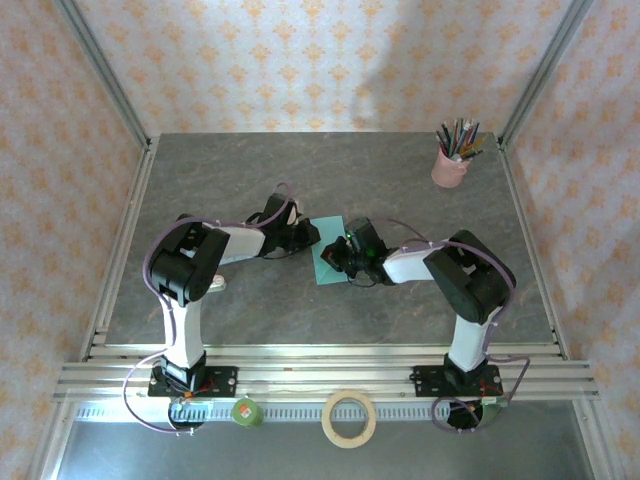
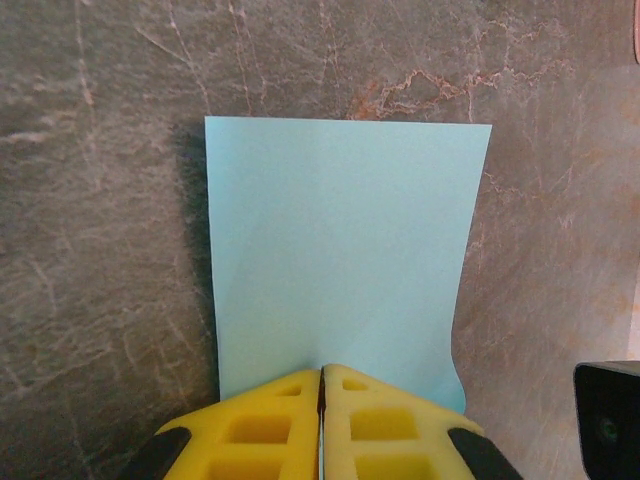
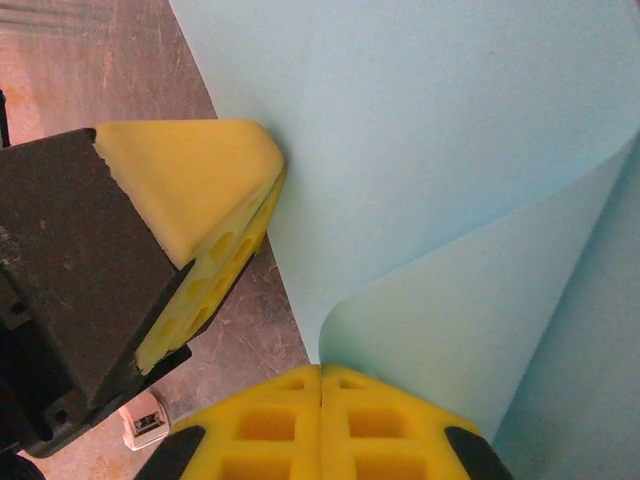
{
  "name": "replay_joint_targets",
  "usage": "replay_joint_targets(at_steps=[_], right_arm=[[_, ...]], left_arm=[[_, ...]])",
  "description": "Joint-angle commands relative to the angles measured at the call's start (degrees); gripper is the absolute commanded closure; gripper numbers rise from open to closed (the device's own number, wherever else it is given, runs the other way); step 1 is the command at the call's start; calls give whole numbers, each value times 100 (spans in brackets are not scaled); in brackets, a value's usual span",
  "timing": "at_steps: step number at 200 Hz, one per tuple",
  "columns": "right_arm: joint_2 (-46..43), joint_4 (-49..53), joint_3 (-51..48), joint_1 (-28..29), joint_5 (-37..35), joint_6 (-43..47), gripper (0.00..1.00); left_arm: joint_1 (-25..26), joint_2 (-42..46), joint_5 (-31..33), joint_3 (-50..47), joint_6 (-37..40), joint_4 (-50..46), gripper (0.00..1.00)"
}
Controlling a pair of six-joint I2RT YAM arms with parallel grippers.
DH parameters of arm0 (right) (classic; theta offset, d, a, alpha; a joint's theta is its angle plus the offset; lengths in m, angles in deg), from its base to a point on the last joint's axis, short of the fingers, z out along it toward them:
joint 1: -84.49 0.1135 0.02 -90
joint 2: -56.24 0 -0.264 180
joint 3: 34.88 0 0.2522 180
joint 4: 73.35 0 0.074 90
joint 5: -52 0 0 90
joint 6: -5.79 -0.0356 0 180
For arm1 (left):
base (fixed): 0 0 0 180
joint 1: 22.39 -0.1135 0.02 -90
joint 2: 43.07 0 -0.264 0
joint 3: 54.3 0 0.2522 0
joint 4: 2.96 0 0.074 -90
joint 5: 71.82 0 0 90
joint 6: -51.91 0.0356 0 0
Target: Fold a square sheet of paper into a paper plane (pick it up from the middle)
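"Seeking entry: square sheet of paper (image 1: 326,264)?"
"Lay left of the pen cup (image 1: 450,168), nearer the camera. Left gripper (image 2: 322,372) slightly open at one edge, right gripper (image 3: 320,372) clamped a curled part of the same edge, close beside it."

Pen cup (image 1: 449,168), tape roll (image 1: 349,418), marble table (image 1: 250,180)

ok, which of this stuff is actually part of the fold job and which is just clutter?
In the job:
square sheet of paper
left gripper, slightly open at one edge of it
right gripper, shut on a curled-up edge

Lying about:
pink cup of pens, far right corner
roll of tape, near rail
small green round thing, near rail
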Motion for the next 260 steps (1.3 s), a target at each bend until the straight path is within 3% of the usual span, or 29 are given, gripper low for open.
replay_joint_targets(at_steps=[1, 260], right_arm=[[95, -98, 85, 16, -234, -62, 100], [123, -18, -61, 19, -438, -202, 100]], left_arm=[[86, -181, 174, -56, 52, -469, 88], [86, -250, 225, -44, 57, -529, 88]])
